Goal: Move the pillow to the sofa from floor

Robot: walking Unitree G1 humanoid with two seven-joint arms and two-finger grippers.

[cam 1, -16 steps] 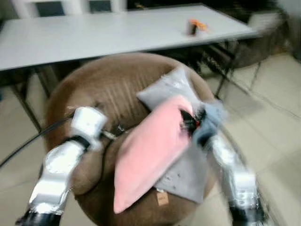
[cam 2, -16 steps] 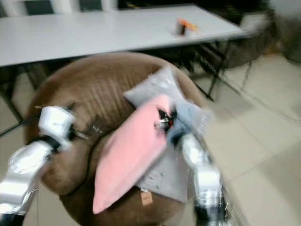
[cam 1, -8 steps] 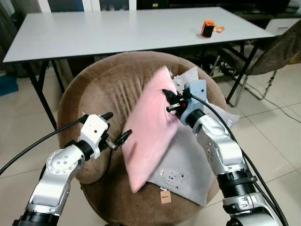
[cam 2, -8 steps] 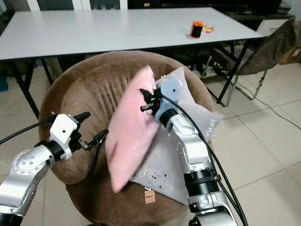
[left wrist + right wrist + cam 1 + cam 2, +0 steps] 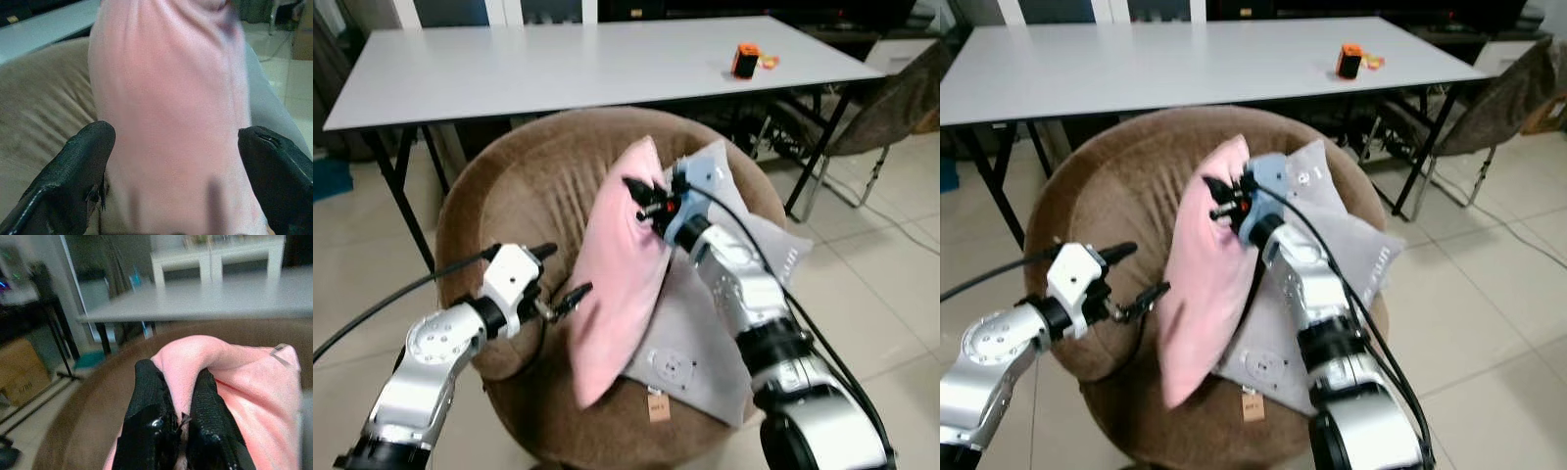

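Note:
A pink pillow (image 5: 622, 274) hangs upright over the round brown sofa seat (image 5: 524, 186), leaning against a grey pillow (image 5: 705, 343) that lies on the seat. My right gripper (image 5: 641, 201) is shut on the pink pillow's upper corner; in the right wrist view its black fingers (image 5: 149, 416) pinch a fold of pink fabric (image 5: 244, 382). My left gripper (image 5: 563, 284) stands open just left of the pink pillow's lower half, one finger tip close to the fabric. In the left wrist view the pink pillow (image 5: 171, 107) sits between the two spread fingers (image 5: 73, 176).
A long white table (image 5: 568, 64) stands behind the sofa with a small orange and black object (image 5: 745, 60) on it. A folding chair (image 5: 891, 98) is at the right. Tiled floor (image 5: 881, 284) surrounds the seat.
The right gripper has carried the pillow's top corner slightly left and further over the seat. The left gripper has stayed open beside the pillow's lower half.

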